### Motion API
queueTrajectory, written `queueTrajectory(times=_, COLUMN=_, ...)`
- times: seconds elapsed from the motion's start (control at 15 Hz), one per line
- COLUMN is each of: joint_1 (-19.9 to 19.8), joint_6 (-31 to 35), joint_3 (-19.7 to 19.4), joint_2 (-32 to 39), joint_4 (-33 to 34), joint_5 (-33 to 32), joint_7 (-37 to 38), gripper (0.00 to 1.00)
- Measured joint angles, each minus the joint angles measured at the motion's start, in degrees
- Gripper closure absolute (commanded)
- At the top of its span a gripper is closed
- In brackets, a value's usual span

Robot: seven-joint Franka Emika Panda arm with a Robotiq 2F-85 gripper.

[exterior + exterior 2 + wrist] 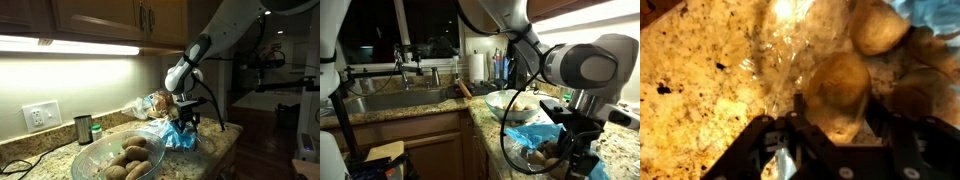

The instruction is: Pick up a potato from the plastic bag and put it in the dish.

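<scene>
My gripper (836, 105) is down in the crinkled clear plastic bag (790, 50) and is shut on a light-brown potato (838, 85), one finger against each of its sides. Other potatoes (878, 28) lie close behind it in the bag. In both exterior views the gripper (184, 118) (570, 152) reaches into the bag (182, 137) (534, 136) on the granite counter. The dish, a wide clear glass bowl (88, 160) (492, 103), stands beside the bag and holds several potatoes (128, 158).
A small dark metal cup (83, 128) stands by the wall near an outlet (40, 115). A sink (390, 102) with a faucet and a paper towel roll (475, 66) lie beyond the bowl. The counter edge (225, 140) is close to the bag.
</scene>
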Motion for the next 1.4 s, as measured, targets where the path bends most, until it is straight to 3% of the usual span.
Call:
queueTrajectory(times=0.33, joint_1=3.4, joint_6=0.2, joint_3=-0.6, joint_2=-5.2, joint_4=-2.1, joint_5=-5.1, joint_7=2.7, gripper=0.64)
queueTrajectory(times=0.8, joint_1=11.6, joint_6=0.8, joint_3=0.1, joint_2=-14.9, joint_4=-9.2, joint_5=-21.5, joint_7=14.1, gripper=0.64)
queueTrajectory(times=1.4, joint_1=13.6, joint_6=0.8, joint_3=6.6, joint_2=-20.8, joint_4=-11.1, joint_5=-28.7, joint_7=17.5, gripper=0.64)
